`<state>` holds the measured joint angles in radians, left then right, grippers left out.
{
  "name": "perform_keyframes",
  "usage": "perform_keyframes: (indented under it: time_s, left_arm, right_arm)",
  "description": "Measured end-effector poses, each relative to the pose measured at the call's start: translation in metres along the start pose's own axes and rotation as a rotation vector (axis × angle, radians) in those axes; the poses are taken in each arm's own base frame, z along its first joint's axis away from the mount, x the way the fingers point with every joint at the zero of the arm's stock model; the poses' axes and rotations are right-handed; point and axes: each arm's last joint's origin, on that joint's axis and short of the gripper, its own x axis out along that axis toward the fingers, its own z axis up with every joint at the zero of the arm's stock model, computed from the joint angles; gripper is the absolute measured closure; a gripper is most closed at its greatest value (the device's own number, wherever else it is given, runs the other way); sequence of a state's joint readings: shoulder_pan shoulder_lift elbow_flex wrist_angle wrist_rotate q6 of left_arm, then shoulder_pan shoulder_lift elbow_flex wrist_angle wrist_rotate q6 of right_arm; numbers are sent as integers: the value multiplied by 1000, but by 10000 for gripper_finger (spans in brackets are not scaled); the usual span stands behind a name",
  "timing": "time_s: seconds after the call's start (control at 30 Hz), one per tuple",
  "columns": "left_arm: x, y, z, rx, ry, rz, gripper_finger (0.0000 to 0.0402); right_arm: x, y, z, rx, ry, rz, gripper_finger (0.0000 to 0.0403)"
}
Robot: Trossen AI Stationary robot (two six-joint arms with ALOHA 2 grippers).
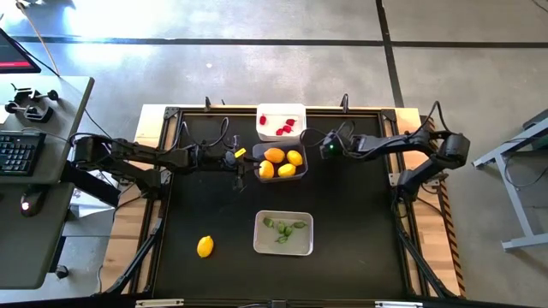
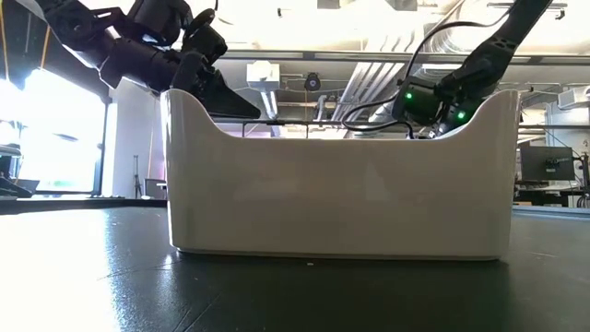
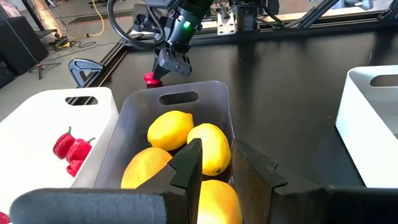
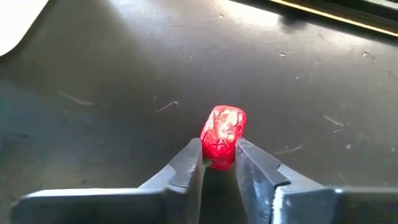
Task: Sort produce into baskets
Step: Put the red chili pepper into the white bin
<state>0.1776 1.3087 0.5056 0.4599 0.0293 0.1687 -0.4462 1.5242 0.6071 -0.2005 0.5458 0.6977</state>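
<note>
My right gripper (image 4: 219, 163) points slanting down at the black table, shut on a small red berry-like piece (image 4: 222, 134); it stands just right of the dark grey basket (image 1: 301, 171), which holds several lemons (image 3: 169, 129). My left gripper (image 3: 216, 180) hovers over that basket's left end, its fingers a little apart with nothing between them. The white basket (image 1: 295, 109), at the far side, holds red pieces (image 1: 283, 127). The pale grey basket (image 1: 260, 244), nearer, holds green leafy pieces (image 1: 283, 228). One lemon (image 1: 205, 246) lies on the table at the near left. My right gripper pinches the red piece's near end (image 4: 217, 157) between its two fingertips, coming from above at a slant. Most of the piece sticks out beyond the tips. In the left wrist view the red piece (image 3: 150, 78) sits at table level under the fingers.
Bare black table lies left and right of the baskets. A raised frame edge (image 1: 402, 113) bounds the table. In the low view the pale grey basket (image 2: 336, 175) fills the front and hides the other baskets.
</note>
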Motion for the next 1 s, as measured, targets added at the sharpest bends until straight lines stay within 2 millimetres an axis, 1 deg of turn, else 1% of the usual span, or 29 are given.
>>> perform_keyframes:
  time_s: [0.2, 0.33, 0.5, 0.7, 0.8, 0.9, 1.0]
  left_arm:
    - [0, 0, 0, 8, 0, 0, 328]
    - [0, 0, 0, 9, 0, 0, 328]
    - [0, 0, 0, 11, 0, 0, 328]
    - [0, 0, 0, 17, 0, -1, 328]
    - [0, 0, 0, 17, 1, -1, 328]
    - [0, 0, 0, 17, 1, -2, 328]
    - [0, 0, 0, 18, 1, -2, 328]
  right_arm:
    - [1, -1, 1, -47, -4, -2, 364]
    - [-4, 5, 6, -89, -14, 28, 379]
    - [-24, 21, 29, -137, -89, 133, 382]
    - [-51, 51, 62, -239, -269, 290, 382]
    - [-60, 57, 80, -255, -344, 351, 382]
    - [-61, 61, 95, -277, -362, 410, 382]
    - [-52, 69, 106, -309, -346, 433, 382]
